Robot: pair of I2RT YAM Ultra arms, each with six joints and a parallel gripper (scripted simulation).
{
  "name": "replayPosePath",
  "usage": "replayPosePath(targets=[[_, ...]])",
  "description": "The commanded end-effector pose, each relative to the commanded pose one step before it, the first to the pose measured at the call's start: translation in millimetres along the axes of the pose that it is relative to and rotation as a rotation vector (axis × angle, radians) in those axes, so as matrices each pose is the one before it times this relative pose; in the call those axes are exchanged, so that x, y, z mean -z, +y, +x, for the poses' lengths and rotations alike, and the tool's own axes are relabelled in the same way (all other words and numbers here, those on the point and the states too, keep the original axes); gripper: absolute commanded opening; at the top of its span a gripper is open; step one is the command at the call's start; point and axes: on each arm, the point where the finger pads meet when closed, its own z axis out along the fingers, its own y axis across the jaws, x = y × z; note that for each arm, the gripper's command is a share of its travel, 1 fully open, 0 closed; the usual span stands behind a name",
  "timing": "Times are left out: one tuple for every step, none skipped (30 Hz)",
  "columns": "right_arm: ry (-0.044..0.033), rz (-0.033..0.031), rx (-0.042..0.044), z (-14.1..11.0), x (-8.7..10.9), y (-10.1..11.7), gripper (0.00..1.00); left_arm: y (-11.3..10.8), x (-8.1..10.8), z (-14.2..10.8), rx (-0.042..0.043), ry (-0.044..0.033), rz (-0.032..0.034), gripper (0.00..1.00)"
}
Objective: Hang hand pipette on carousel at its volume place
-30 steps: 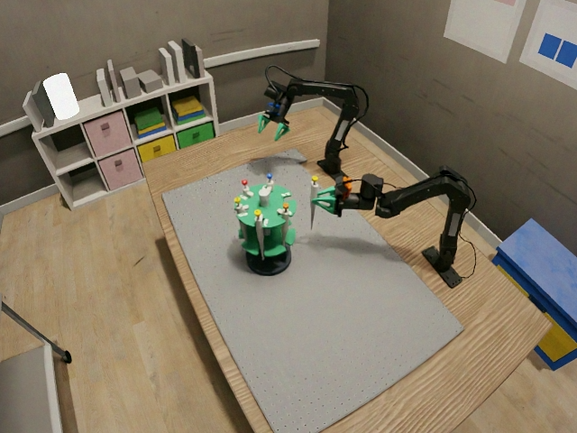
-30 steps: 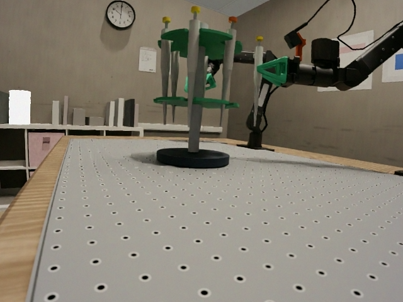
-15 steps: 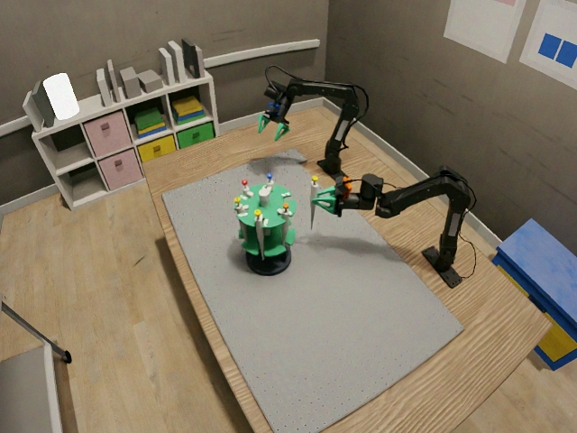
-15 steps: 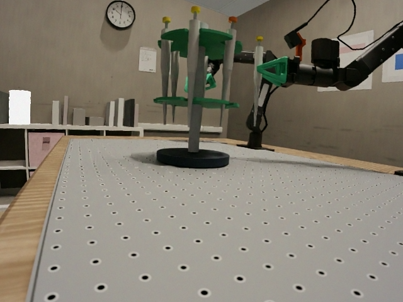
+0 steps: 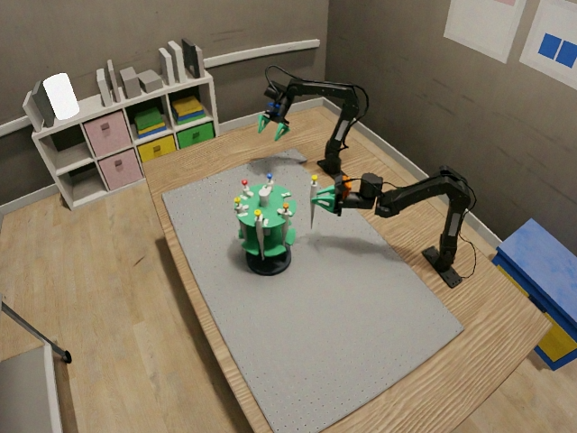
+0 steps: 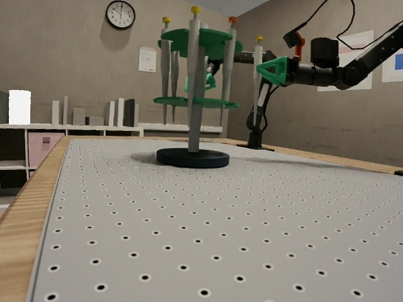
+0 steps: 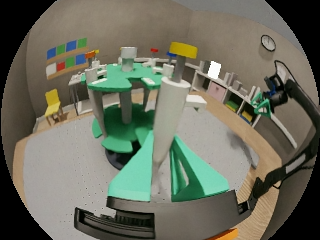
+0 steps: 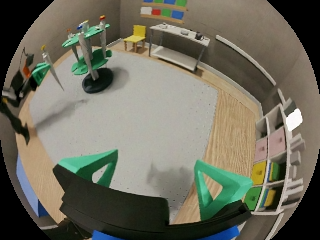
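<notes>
Yellow-button pipette gripped upright, a gap from the carousel

The left gripper [image 5: 313, 200] [image 6: 257, 68] [image 7: 161, 136] [image 8: 51, 63] grasps the yellow-button pipette [image 5: 314, 189] [image 6: 257, 53] [image 7: 172, 105] [image 8: 54, 76] above the perforated grey mat [image 5: 349, 302] [image 6: 208, 234] [image 7: 60, 165] [image 8: 150, 105], its tip hanging free. Open air separates it from the green carousel [image 5: 272, 205] [image 6: 179, 37] [image 7: 117, 77] [image 8: 104, 75], whose black base sits inside the mat's edges. The right gripper [image 5: 268, 135] [image 6: 196, 85] [image 7: 252, 107] [image 8: 157, 160], fingers spread and holding nothing, hovers well apart near the mat's far short edge in the top view.

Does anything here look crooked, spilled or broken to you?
Nothing stands out: the carousel stands upright, and the yellow-topped pipette hangs tip-down in the left gripper. I see no spill or breakage.
</notes>
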Motion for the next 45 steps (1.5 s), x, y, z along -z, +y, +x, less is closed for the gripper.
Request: replayPosePath(targets=[[-0.02292, -0.0024, 0.00836, -4.51, 1.18, -3.55, 1.0, -1.76, 2.61, -53.66, 0.0217, -0.12152, 0.00245, 0.12], [0.0, 0.0, 0.0, 0.0, 0.0, 0.0, 1.0, 0.0, 0.0, 0.0, 0.0, 0.0, 0.0, 0.12], [0.0, 0.0, 0.0, 0.0, 0.0, 0.0, 1.0, 0.0, 0.0, 0.0, 0.0, 0.0, 0.0, 0.12], [0.0, 0.0, 0.0, 0.0, 0.0, 0.0, 1.0, 0.0, 0.0, 0.0, 0.0, 0.0, 0.0, 0.12], [0.0, 0.0, 0.0, 0.0, 0.0, 0.0, 1.0, 0.0, 0.0, 0.0, 0.0, 0.0, 0.0, 0.12], [0.0, 0.0, 0.0, 0.0, 0.0, 0.0, 1.0, 0.0, 0.0, 0.0, 0.0, 0.0, 0.0, 0.12], [0.0, 0.0, 0.0, 0.0, 0.0, 0.0, 1.0, 0.0, 0.0, 0.0, 0.0, 0.0, 0.0, 0.12], [0.0, 0.0, 0.0, 0.0, 0.0, 0.0, 1.0, 0.0, 0.0, 0.0, 0.0, 0.0, 0.0, 0.12], [0.0, 0.0, 0.0, 0.0, 0.0, 0.0, 1.0, 0.0, 0.0, 0.0, 0.0, 0.0, 0.0, 0.12], [0.0, 0.0, 0.0, 0.0, 0.0, 0.0, 1.0, 0.0, 0.0, 0.0, 0.0, 0.0, 0.0, 0.12], [0.0, 0.0, 0.0, 0.0, 0.0, 0.0, 1.0, 0.0, 0.0, 0.0, 0.0, 0.0, 0.0, 0.12], [0.0, 0.0, 0.0, 0.0, 0.0, 0.0, 1.0, 0.0, 0.0, 0.0, 0.0, 0.0, 0.0, 0.12], [0.0, 0.0, 0.0, 0.0, 0.0, 0.0, 1.0, 0.0, 0.0, 0.0, 0.0, 0.0, 0.0, 0.12], [0.0, 0.0, 0.0, 0.0, 0.0, 0.0, 1.0, 0.0, 0.0, 0.0, 0.0, 0.0, 0.0, 0.12], [0.0, 0.0, 0.0, 0.0, 0.0, 0.0, 1.0, 0.0, 0.0, 0.0, 0.0, 0.0, 0.0, 0.12], [0.0, 0.0, 0.0, 0.0, 0.0, 0.0, 1.0, 0.0, 0.0, 0.0, 0.0, 0.0, 0.0, 0.12], [0.0, 0.0, 0.0, 0.0, 0.0, 0.0, 1.0, 0.0, 0.0, 0.0, 0.0, 0.0, 0.0, 0.12], [0.0, 0.0, 0.0, 0.0, 0.0, 0.0, 1.0, 0.0, 0.0, 0.0, 0.0, 0.0, 0.0, 0.12], [0.0, 0.0, 0.0, 0.0, 0.0, 0.0, 1.0, 0.0, 0.0, 0.0, 0.0, 0.0, 0.0, 0.12], [0.0, 0.0, 0.0, 0.0, 0.0, 0.0, 1.0, 0.0, 0.0, 0.0, 0.0, 0.0, 0.0, 0.12], [0.0, 0.0, 0.0, 0.0, 0.0, 0.0, 1.0, 0.0, 0.0, 0.0, 0.0, 0.0, 0.0, 0.12], [0.0, 0.0, 0.0, 0.0, 0.0, 0.0, 1.0, 0.0, 0.0, 0.0, 0.0, 0.0, 0.0, 0.12], [0.0, 0.0, 0.0, 0.0, 0.0, 0.0, 1.0, 0.0, 0.0, 0.0, 0.0, 0.0, 0.0, 0.12], [0.0, 0.0, 0.0, 0.0, 0.0, 0.0, 1.0, 0.0, 0.0, 0.0, 0.0, 0.0, 0.0, 0.12], [0.0, 0.0, 0.0, 0.0, 0.0, 0.0, 1.0, 0.0, 0.0, 0.0, 0.0, 0.0, 0.0, 0.12], [0.0, 0.0, 0.0, 0.0, 0.0, 0.0, 1.0, 0.0, 0.0, 0.0, 0.0, 0.0, 0.0, 0.12], [0.0, 0.0, 0.0, 0.0, 0.0, 0.0, 1.0, 0.0, 0.0, 0.0, 0.0, 0.0, 0.0, 0.12], [0.0, 0.0, 0.0, 0.0, 0.0, 0.0, 1.0, 0.0, 0.0, 0.0, 0.0, 0.0, 0.0, 0.12], [0.0, 0.0, 0.0, 0.0, 0.0, 0.0, 1.0, 0.0, 0.0, 0.0, 0.0, 0.0, 0.0, 0.12], [0.0, 0.0, 0.0, 0.0, 0.0, 0.0, 1.0, 0.0, 0.0, 0.0, 0.0, 0.0, 0.0, 0.12], [0.0, 0.0, 0.0, 0.0, 0.0, 0.0, 1.0, 0.0, 0.0, 0.0, 0.0, 0.0, 0.0, 0.12], [0.0, 0.0, 0.0, 0.0, 0.0, 0.0, 1.0, 0.0, 0.0, 0.0, 0.0, 0.0, 0.0, 0.12], [0.0, 0.0, 0.0, 0.0, 0.0, 0.0, 1.0, 0.0, 0.0, 0.0, 0.0, 0.0, 0.0, 0.12], [0.0, 0.0, 0.0, 0.0, 0.0, 0.0, 1.0, 0.0, 0.0, 0.0, 0.0, 0.0, 0.0, 0.12], [0.0, 0.0, 0.0, 0.0, 0.0, 0.0, 1.0, 0.0, 0.0, 0.0, 0.0, 0.0, 0.0, 0.12], [0.0, 0.0, 0.0, 0.0, 0.0, 0.0, 1.0, 0.0, 0.0, 0.0, 0.0, 0.0, 0.0, 0.12], [0.0, 0.0, 0.0, 0.0, 0.0, 0.0, 1.0, 0.0, 0.0, 0.0, 0.0, 0.0, 0.0, 0.12], [0.0, 0.0, 0.0, 0.0, 0.0, 0.0, 1.0, 0.0, 0.0, 0.0, 0.0, 0.0, 0.0, 0.12], [0.0, 0.0, 0.0, 0.0, 0.0, 0.0, 1.0, 0.0, 0.0, 0.0, 0.0, 0.0, 0.0, 0.12], [0.0, 0.0, 0.0, 0.0, 0.0, 0.0, 1.0, 0.0, 0.0, 0.0, 0.0, 0.0, 0.0, 0.12], [0.0, 0.0, 0.0, 0.0, 0.0, 0.0, 1.0, 0.0, 0.0, 0.0, 0.0, 0.0, 0.0, 0.12], [0.0, 0.0, 0.0, 0.0, 0.0, 0.0, 1.0, 2.7, 0.15, -1.04, -0.00052, -0.00013, -0.00071, 0.12], [0.0, 0.0, 0.0, 0.0, 0.0, 0.0, 1.0, 2.19, 0.13, -0.84, -0.00042, -0.0001, -0.00058, 0.12], [0.0, 0.0, 0.0, 0.0, 0.0, 0.0, 1.0, 0.0, 0.0, 0.0, 0.0, 0.0, 0.0, 0.12], [0.0, 0.0, 0.0, 0.0, 0.0, 0.0, 1.0, 0.0, 0.0, 0.0, 0.0, 0.0, 0.0, 0.12]])
